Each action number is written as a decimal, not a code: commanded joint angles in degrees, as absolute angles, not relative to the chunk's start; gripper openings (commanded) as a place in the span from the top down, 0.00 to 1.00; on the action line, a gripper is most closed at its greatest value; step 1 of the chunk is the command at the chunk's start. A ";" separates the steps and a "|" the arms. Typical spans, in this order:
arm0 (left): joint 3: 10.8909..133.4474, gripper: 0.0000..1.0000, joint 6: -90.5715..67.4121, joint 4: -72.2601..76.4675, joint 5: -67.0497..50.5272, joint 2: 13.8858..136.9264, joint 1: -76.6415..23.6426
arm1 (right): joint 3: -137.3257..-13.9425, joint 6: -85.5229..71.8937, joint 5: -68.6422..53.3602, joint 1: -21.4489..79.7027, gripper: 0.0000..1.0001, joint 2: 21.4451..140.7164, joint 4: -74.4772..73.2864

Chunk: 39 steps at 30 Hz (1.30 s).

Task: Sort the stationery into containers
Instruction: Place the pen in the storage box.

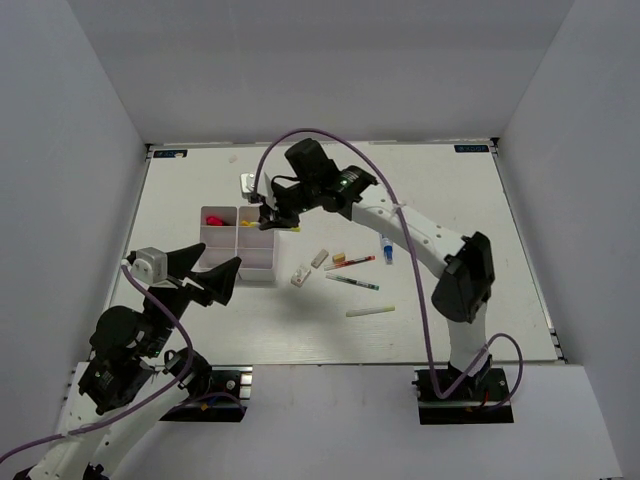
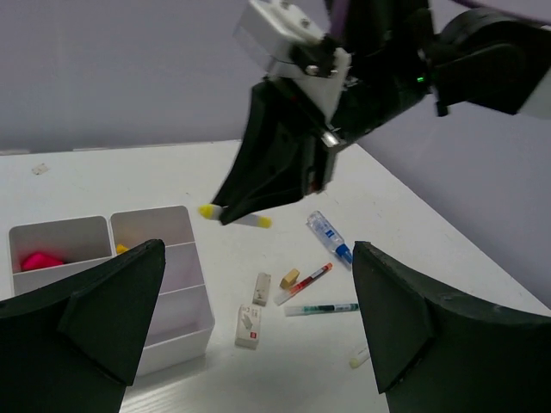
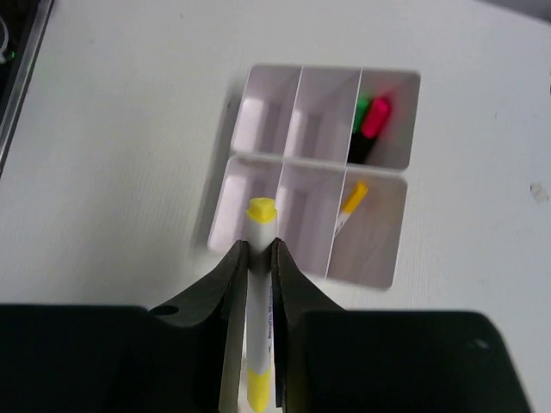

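Observation:
My right gripper [image 3: 260,251] is shut on a white marker with yellow ends [image 3: 259,288] and hangs above the white divided tray [image 3: 297,160]. The top view shows that gripper [image 1: 273,219] over the tray's [image 1: 258,263] far right part. One corner compartment holds green and pink highlighters [image 3: 371,119], and the one beside it a yellow pen [image 3: 351,200]. On the table lie two white erasers [image 2: 249,326] [image 2: 261,288], a tan eraser [image 2: 290,277], a red pen [image 2: 306,282], a green pen [image 2: 324,308] and a blue-capped tube [image 2: 328,234]. My left gripper [image 1: 222,254] stands open and empty near the tray's front.
A white pen with a yellow tip [image 1: 370,311] lies nearer the front, right of the other items. The right arm's purple cable [image 1: 330,136] arches above the table's back. Grey walls close in the white table [image 1: 450,200] on three sides.

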<state>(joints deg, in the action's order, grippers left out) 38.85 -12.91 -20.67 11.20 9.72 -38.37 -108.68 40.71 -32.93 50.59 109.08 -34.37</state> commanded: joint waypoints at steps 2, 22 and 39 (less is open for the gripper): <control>38.32 0.01 -11.87 -19.60 9.76 10.11 -37.62 | -118.36 37.71 -40.33 50.36 1.00 118.10 -27.87; 38.32 0.01 -11.34 -19.07 6.42 11.78 -34.37 | -130.17 34.63 -51.22 45.53 1.00 133.06 -13.28; 37.79 0.01 -11.34 -19.07 5.89 12.30 -33.31 | -125.86 32.96 -54.40 43.24 0.55 133.77 -10.10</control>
<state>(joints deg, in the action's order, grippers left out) 37.95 -11.84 -19.27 6.74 11.53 -33.82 -126.93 33.04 -52.14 43.83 135.92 -11.75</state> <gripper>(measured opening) 0.990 0.437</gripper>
